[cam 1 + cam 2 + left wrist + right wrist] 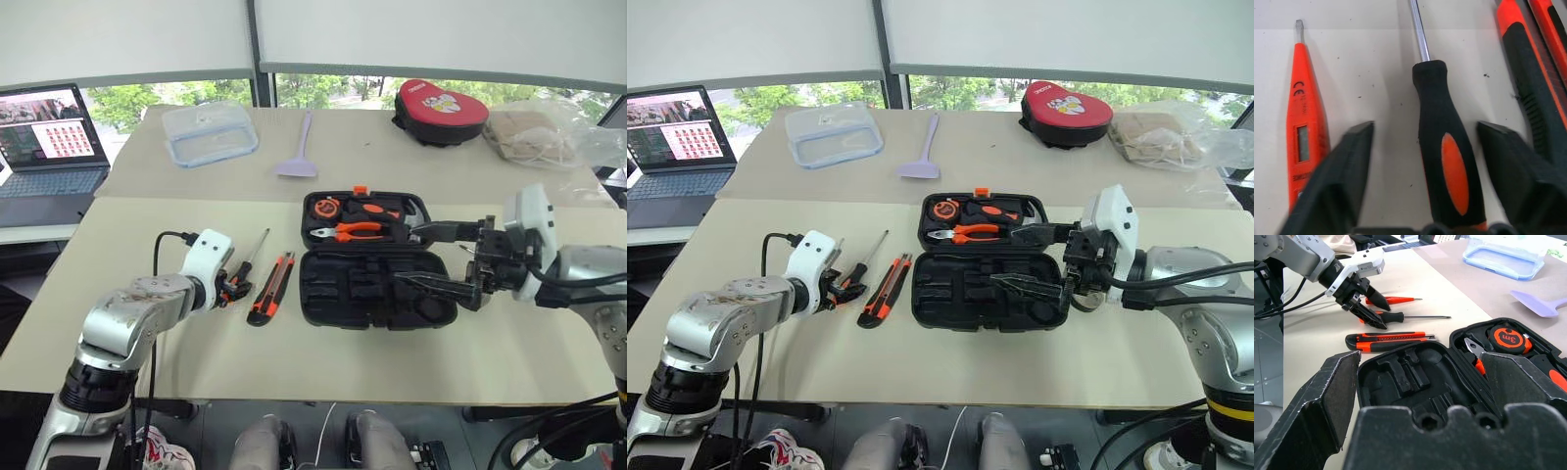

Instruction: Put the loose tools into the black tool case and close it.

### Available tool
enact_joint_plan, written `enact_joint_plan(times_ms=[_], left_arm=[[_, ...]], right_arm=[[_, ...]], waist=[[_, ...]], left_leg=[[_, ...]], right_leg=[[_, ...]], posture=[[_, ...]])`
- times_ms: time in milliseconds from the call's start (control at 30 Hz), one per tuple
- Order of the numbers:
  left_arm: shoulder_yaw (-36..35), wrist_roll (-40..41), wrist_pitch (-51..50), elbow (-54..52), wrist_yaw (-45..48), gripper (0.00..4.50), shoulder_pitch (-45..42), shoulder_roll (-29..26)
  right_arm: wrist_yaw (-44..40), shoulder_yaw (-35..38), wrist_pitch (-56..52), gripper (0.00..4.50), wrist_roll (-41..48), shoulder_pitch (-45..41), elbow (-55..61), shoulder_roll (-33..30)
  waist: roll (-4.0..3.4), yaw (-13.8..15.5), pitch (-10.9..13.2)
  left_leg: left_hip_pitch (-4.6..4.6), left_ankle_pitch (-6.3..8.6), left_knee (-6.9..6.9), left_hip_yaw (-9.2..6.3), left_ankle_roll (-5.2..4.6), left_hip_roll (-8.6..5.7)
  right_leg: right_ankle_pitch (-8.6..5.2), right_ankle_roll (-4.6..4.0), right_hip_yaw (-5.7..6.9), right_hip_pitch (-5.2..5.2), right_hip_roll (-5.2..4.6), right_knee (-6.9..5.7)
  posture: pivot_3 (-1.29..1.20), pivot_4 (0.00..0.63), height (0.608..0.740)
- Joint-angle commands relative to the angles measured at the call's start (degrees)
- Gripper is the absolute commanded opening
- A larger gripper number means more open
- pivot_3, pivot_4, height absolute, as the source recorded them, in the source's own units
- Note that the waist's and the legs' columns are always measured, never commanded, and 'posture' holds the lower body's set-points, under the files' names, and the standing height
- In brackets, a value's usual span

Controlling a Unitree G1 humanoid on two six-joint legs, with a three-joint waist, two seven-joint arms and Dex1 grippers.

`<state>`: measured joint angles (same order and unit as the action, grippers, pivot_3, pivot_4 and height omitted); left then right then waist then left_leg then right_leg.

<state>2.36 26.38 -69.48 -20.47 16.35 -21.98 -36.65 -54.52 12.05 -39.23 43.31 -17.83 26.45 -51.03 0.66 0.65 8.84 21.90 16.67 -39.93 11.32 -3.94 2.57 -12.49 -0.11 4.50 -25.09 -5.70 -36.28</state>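
Now left gripper [1422, 147] spread astride black-orange screwdriver [1442, 147], steel shaft pointing away, orange tester [1303, 127] just outside one finger, knife [271, 288] outside the other, right gripper [438, 258] spread wide over open black case [372, 284].

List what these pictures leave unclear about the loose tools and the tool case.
- Screwdriver: left gripper straddles its handle; contact not visible.
- Tester screwdriver: base hidden by a finger, left wrist view.
- Tool case: right edge covered by right gripper, head views.
- Utility knife: blade state too small.
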Motion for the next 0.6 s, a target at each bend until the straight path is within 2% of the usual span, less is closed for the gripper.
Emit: enact_joint_plan(times_ms=[33, 133, 267, 433, 533, 600], left_arm=[[-0.13, -0.89, -0.78, -0.56, 0.59, 1.94, 1.61, 0.13], [-3.41, -0.6, 0.98, -0.59, 2.43, 0.87, 0.83, -1.68], [-2.0, -1.15, 13.04, -2.14, 11.9, 0.88, -4.97, -5.48], [7.36, -4.53, 28.71, 2.78, 29.63, 0.88, -16.1, -8.51], [16.51, -9.63, 36.78, 9.84, 39.08, 0.88, -23.31, -6.12], [22.86, -14.43, 41.04, 16.7, 42.26, 0.88, -27.63, -2.34]], right_arm=[[0.5, 0.84, 1.98, 4.5, -0.97, 0.33, 1.68, 0.05], [0.19, 2.98, 2.81, 4.5, -2.51, 3.48, 1.71, -1.16], [-0.33, 7.58, 3.3, 4.5, -3.16, 8.69, 1.45, -2.41], [-0.81, 11.69, 4.43, 4.5, -4.51, 13.63, 0.42, -2.91], [-0.3, 13.22, 5.29, 4.5, -5.45, 15.33, -0.43, -2.44], [0.38, 13.68, 5.92, 4.5, -6.14, 16.43, -0.32, -1.83]], waist=[[0.0, 0.0, 0.0], [0.0, 0.0, 0.0], [0.05, 0.2, 0.03], [0.09, 0.65, 0.04], [0.08, 0.52, 0.03], [0.08, 0.46, 0.03]], left_leg=[[-0.01, 0.0, 0.0, 0.0, 0.0, 0.0], [-0.04, 0.0, -0.01, 0.0, 0.0, 0.01], [0.11, 0.0, -0.05, -0.01, 0.0, 0.02], [0.16, 0.01, -0.19, -0.04, 0.01, -0.02], [0.14, 0.0, -0.19, -0.05, 0.0, -0.05], [0.15, 0.0, -0.24, -0.03, -0.01, -0.06]], right_leg=[[0.0, 0.0, 0.0, 0.01, -0.01, -0.02], [0.0, 0.0, 0.0, 0.02, 0.0, -0.02], [0.0, 0.0, 0.04, -0.07, 0.0, -0.02], [0.01, 0.0, 0.11, 0.0, -0.03, 0.02], [0.01, 0.01, 0.13, 0.03, 0.01, 0.02], [0.01, 0.01, 0.14, 0.04, 0.08, 0.01]], posture=[[0.0, 0.15, 0.731], [0.0, 0.15, 0.731], [0.0, 0.15, 0.731], [0.0, 0.15, 0.731], [0.0, 0.15, 0.731], [0.0, 0.15, 0.731]])
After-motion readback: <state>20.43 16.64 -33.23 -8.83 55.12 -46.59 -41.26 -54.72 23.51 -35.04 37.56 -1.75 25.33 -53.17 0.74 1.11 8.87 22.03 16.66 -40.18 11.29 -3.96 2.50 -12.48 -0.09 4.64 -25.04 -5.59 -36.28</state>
